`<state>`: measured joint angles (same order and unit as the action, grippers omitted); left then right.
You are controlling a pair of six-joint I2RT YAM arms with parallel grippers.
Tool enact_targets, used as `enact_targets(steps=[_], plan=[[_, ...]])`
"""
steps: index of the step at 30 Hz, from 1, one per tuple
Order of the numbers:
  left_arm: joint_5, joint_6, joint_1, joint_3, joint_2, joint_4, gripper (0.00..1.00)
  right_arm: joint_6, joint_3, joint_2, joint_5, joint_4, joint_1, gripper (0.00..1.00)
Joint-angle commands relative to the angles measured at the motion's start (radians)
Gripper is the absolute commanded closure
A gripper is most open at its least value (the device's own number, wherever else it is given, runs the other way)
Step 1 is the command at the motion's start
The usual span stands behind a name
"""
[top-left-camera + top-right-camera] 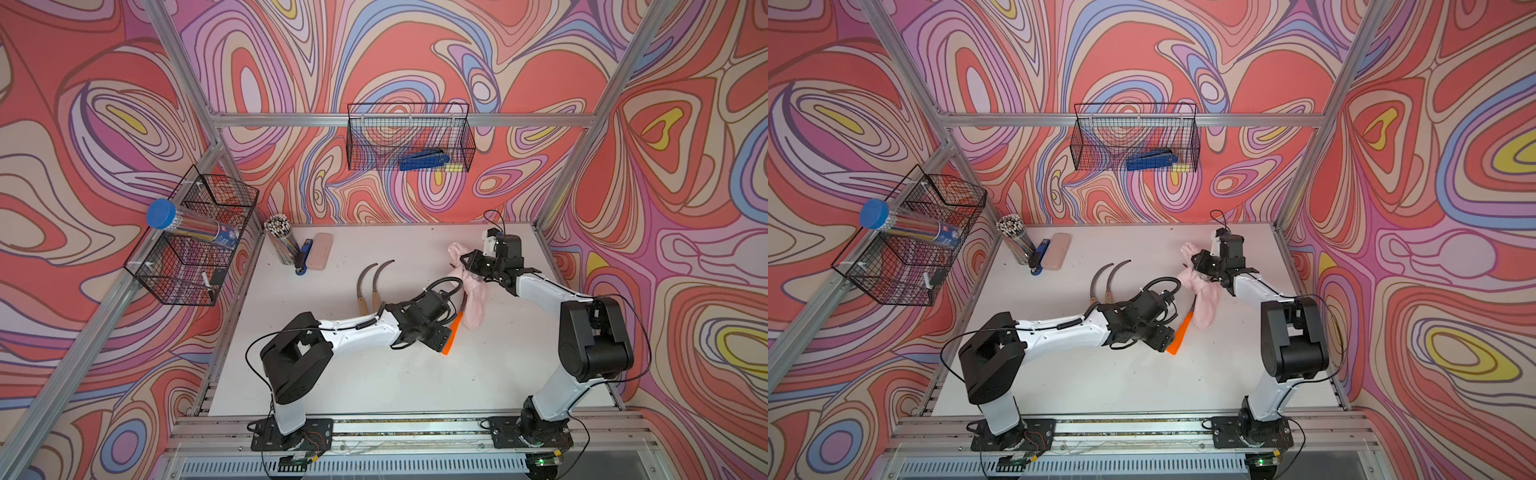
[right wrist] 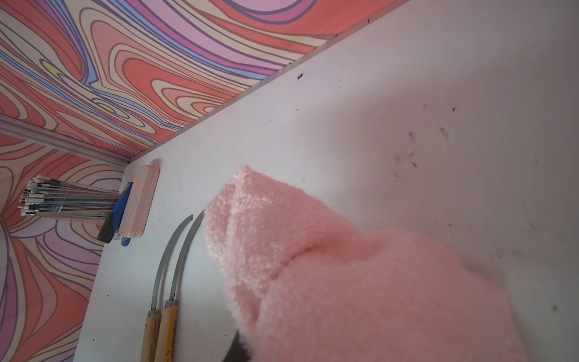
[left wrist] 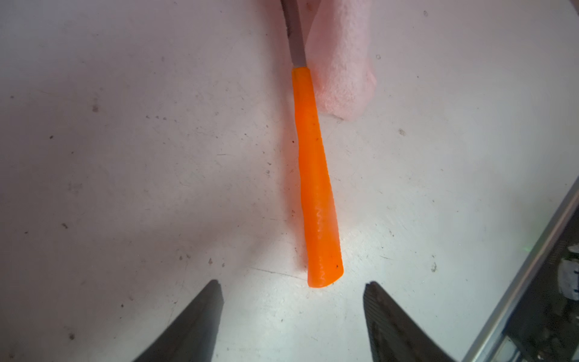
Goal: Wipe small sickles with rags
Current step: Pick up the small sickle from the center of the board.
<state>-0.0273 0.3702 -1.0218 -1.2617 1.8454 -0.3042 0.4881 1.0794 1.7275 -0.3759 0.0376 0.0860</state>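
The white table [image 1: 374,374] takes up the floor of the scene, scuffed and speckled. On its right rear part is the pink rag [image 1: 476,305], fluffy terry cloth. One end trails down onto the surface while the other is bunched up off it. Its lower end lies just beside the orange-handled sickle [image 3: 316,175], which rests flat near the middle of the table with its bright handle pointing toward the front edge and its dark blade running up under the cloth. Left of centre, the two wooden-handled sickles [image 1: 368,286] lie side by side, with their blades curving toward the back wall.

The left arm reaches low across the table with its wrist over the butt of the orange handle. The left gripper [image 3: 293,286] has its jaws spread wide, one dark fingertip on each side of the handle's end, and nothing is between them. The right arm stretches toward the back of the table with its forearm angled inward. The right gripper [image 1: 468,266] is pinched tight on the bunched top of the rag.

In the right wrist view the cloth fills the foreground and hides the jaws almost completely. The orange sickle's blade is mostly covered by the rag. A small dark point pokes out beside the right gripper in both top views, too small to identify. The wooden handles are partly hidden behind the left arm.
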Motion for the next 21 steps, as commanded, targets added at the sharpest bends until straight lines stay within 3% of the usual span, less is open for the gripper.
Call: enact_targets(steps=[1,9,13,18,21], plan=[[0.108,-0.018,-0.027,-0.064,0.077,-0.116,0.18,0.003,-0.007,0.015,-0.014,0.036,0.004,1.0],[0.241,-0.012,-0.107,-0.181,0.206,-0.195,0.16,0.007,-0.007,0.03,-0.014,0.04,0.003,1.0],[0.315,-0.011,-0.138,-0.258,0.276,-0.26,0.22,0.008,-0.009,0.033,-0.017,0.042,0.003,1.0],[0.331,-0.019,-0.159,-0.325,0.345,-0.295,0.28,0.007,-0.004,0.035,-0.017,0.037,0.003,1.0],[0.345,-0.017,-0.164,-0.341,0.366,-0.306,0.38,0.006,-0.003,0.034,-0.018,0.035,0.004,1.0]])
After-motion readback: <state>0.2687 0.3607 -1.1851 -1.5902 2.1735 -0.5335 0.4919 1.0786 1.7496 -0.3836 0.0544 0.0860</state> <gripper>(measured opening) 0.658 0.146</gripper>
